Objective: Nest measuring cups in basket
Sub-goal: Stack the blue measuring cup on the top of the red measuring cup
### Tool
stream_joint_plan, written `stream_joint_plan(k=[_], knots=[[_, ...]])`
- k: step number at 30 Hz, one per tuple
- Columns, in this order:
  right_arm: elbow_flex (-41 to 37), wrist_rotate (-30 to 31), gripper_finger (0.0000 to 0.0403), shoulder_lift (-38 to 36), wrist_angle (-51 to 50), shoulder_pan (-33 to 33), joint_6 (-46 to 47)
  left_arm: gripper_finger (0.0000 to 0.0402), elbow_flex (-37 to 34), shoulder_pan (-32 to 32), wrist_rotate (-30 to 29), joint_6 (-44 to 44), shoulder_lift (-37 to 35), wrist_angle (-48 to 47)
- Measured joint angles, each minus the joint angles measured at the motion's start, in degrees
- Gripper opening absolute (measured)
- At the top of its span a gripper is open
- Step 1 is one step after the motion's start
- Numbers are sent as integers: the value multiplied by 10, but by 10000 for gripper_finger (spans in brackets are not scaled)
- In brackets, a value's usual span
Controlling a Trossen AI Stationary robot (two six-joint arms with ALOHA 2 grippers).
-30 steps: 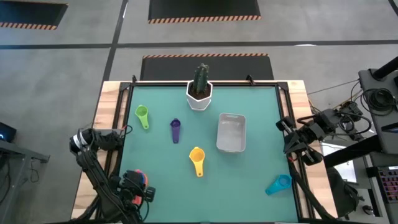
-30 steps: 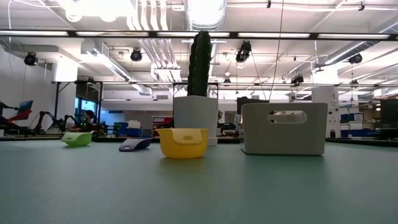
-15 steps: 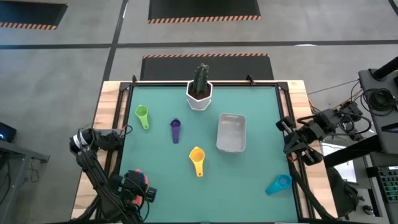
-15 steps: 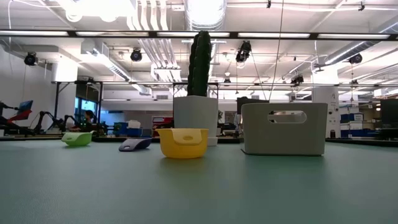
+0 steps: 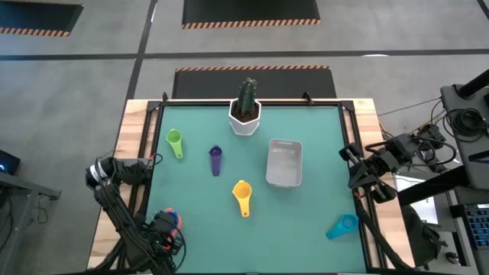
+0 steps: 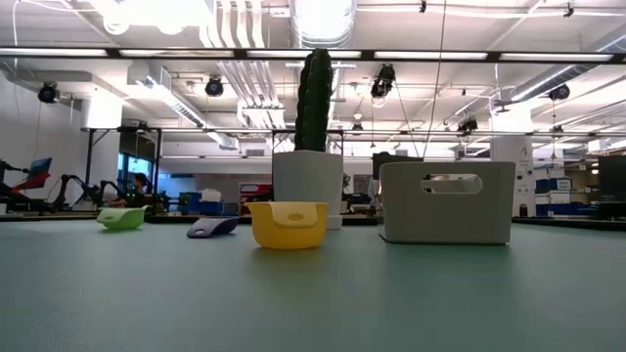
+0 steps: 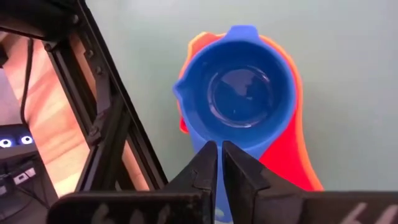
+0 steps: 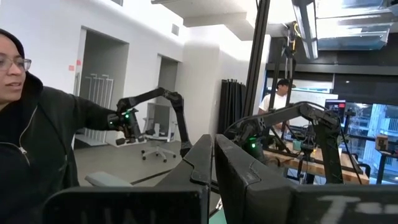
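Observation:
Blue cup (image 7: pixel 239 93) sits nested in the orange cup (image 7: pixel 292 74) and the red cup (image 7: pixel 289 168), on the mat at the table's near left corner (image 5: pixel 171 218). My left gripper (image 7: pixel 219 155) (image 5: pixel 163 233) hangs just above this stack, fingers shut, over the blue cup's near rim. The green (image 5: pixel 174 140), purple (image 5: pixel 215 159), yellow (image 5: pixel 242 195) and teal (image 5: pixel 341 226) cups lie apart on the mat. The grey-white basket (image 5: pixel 284 163) (image 6: pixel 447 202) stands right of centre. My right gripper (image 5: pixel 359 174) (image 8: pixel 213 155) waits shut at the table's right edge.
A cactus in a white hexagonal pot (image 5: pixel 245 114) stands by the far edge, just beyond the basket. Black frame rails (image 7: pixel 106 124) run along the table's left side beside the stack. A person (image 8: pixel 37 130) shows in the room beyond my right gripper.
My left gripper has shifted a little toward the table's near left corner, over the stacked cups; the blue cup now shows beside it in the high view. Nothing on the mat has moved.

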Motion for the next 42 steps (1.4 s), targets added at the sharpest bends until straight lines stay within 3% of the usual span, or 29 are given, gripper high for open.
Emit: stream_joint_plan(k=[9, 21, 31, 42], knots=[[0, 0, 9, 0, 0, 0, 0, 0, -15, -21, 18, 7, 0, 6], [0, 0, 9, 0, 0, 0, -2, 0, -47, -82, 45, -87, 0, 6], [0, 0, 9, 0, 0, 0, -2, 0, -85, -91, 53, -96, 2, 27], [0, 0, 9, 0, -1, 0, 0, 0, -72, -92, 57, -104, 2, 66]])
